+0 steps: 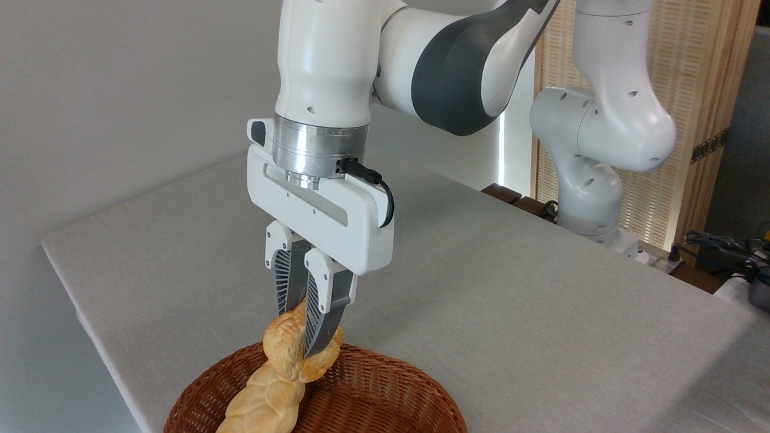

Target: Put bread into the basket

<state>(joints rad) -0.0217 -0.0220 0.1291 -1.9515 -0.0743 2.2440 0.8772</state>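
A grey cloth-covered table (pixel 511 313) fills the view, with a white robot arm (pixel 325 60) reaching down toward its near edge. At that edge sits an oval brown wicker basket (pixel 391 367), partly cut off by the frame. A long pale plaited loaf (pixel 264 403) lies inside against the basket's left rim. The gripper (pixel 307 346) points down at a slight tilt, fingers clamped on the knobbly golden bread (pixel 283 346), held low over the basket at the loaf's upper end, probably so that letting go drops it inside.

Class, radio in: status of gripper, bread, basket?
Gripper shut on plaited bread. Bread hangs tilted, lower end inside basket. Nothing in the way.
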